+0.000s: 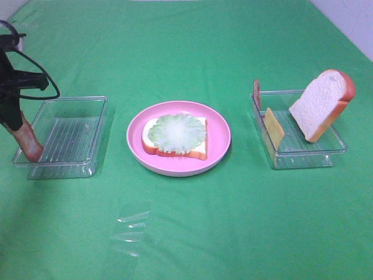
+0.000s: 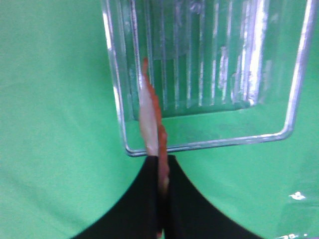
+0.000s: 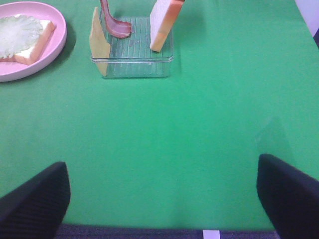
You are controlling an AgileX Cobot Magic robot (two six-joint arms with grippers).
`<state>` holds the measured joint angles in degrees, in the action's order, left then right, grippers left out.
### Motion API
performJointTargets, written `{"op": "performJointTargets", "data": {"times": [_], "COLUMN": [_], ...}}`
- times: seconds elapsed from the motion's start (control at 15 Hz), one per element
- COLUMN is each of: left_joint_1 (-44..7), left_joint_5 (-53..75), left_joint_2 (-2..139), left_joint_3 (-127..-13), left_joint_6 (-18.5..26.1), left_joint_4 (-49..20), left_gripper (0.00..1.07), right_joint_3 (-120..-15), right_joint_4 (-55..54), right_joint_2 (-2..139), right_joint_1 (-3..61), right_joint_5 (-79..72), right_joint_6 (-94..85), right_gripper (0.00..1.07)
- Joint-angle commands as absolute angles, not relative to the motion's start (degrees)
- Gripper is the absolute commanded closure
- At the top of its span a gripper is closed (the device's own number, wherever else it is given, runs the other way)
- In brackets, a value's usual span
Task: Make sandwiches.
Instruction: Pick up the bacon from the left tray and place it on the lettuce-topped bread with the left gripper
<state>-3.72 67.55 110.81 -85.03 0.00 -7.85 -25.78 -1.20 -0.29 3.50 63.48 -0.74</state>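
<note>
Green tabletop (image 1: 186, 245), cloth-covered, carries all items.

Left tray (image 1: 87, 105), clear plastic, ribbed floor, nothing lying flat in it. Right tray (image 1: 303, 160), same type, well apart on the opposite side. Pink plate (image 1: 218, 146) sits between the two trays, touching neither.

On the plate: flat bread slice (image 1: 198, 153) with the lettuce (image 1: 178, 133) lying on top, about centred. In the right tray: leaning bread slice (image 1: 317, 108) propped on edge against the far-right side, standing above the rim; cheese slice (image 1: 274, 127) tilted against the left wall; spare bacon strip (image 1: 257, 93) upright in the far-left corner.

Left gripper (image 2: 160, 164) is clenched on the held bacon strip (image 2: 149, 114), pinching its upper end. The strip hangs down at the near-left corner of the left tray, its lower end just inside the corner wall. I cannot tell if it touches the tray floor. The tray rim is right beside the strip.

Right gripper (image 3: 162, 167) is released, jaws spread wide and empty, above bare cloth. The right tray lies ahead of it, well apart, with nothing between them.
</note>
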Motion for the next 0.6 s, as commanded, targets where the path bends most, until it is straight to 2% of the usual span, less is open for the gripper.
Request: {"op": "performJointTargets", "data": {"times": [0.07,0.2,0.4,0.47,0.6], "left_joint_1": [-3.95,-3.95,-4.18,-5.96,-8.37], "left_joint_5": [69.04,70.07,71.51,69.79,68.35], "left_joint_2": [108.29,107.43,107.31,107.43,108.06], "left_joint_3": [-87.43,-90.99,-97.92,-101.36,-103.53], "left_joint_6": [0.00,1.66,5.84,7.85,8.54], "left_joint_4": [-10.89,-15.30,-25.55,-29.74,-30.77], "left_gripper": [1.07,1.07,1.07,1.07,1.07], "right_joint_3": [-25.95,-25.95,-25.95,-25.95,-25.95], "right_joint_4": [-1.26,-1.26,-1.26,-1.26,-1.26], "right_joint_2": [-1.83,-1.83,-1.83,-1.83,-1.83], "right_joint_1": [3.50,3.50,3.50,3.50,3.50], "right_joint_5": [63.08,63.08,63.08,63.08,63.08], "right_joint_6": [-1.26,-1.26,-1.26,-1.26,-1.26], "right_gripper": [0.09,0.09,0.09,0.09,0.09]}}
